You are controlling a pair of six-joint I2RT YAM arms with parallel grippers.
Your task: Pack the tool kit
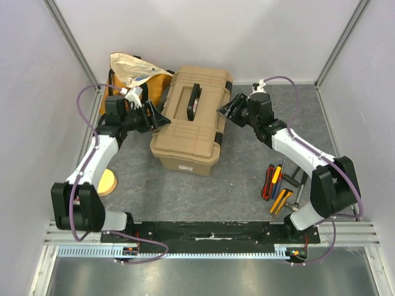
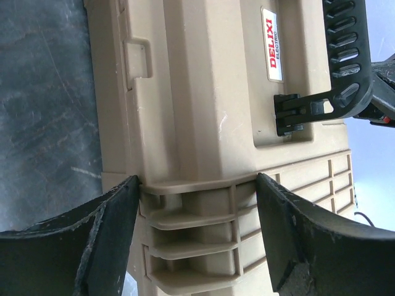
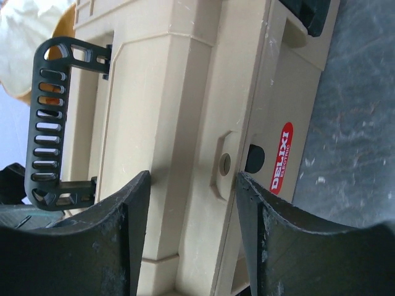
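The tan ribbed toolbox [image 1: 191, 120] stands mid-table with its lid down and its black handle [image 1: 194, 100] standing up on top. My left gripper [image 1: 159, 119] is open at the box's left side. In the left wrist view its fingers straddle a ribbed lid corner [image 2: 197, 209], beside the box top [image 2: 203, 92] and handle [image 2: 345, 55]. My right gripper [image 1: 227, 110] is open at the box's right side. In the right wrist view it straddles the lid's right edge [image 3: 193, 203], with the handle [image 3: 46, 123] off to the left. Small red, yellow and black-handled tools [image 1: 276, 185] lie on the table at the right.
An orange-yellow cloth bag [image 1: 133, 77] sits behind the box at the back left. A round tan disc [image 1: 106, 182] lies by the left arm. A black latch [image 3: 311, 15] shows at the box's right side. White walls close in the back and both sides.
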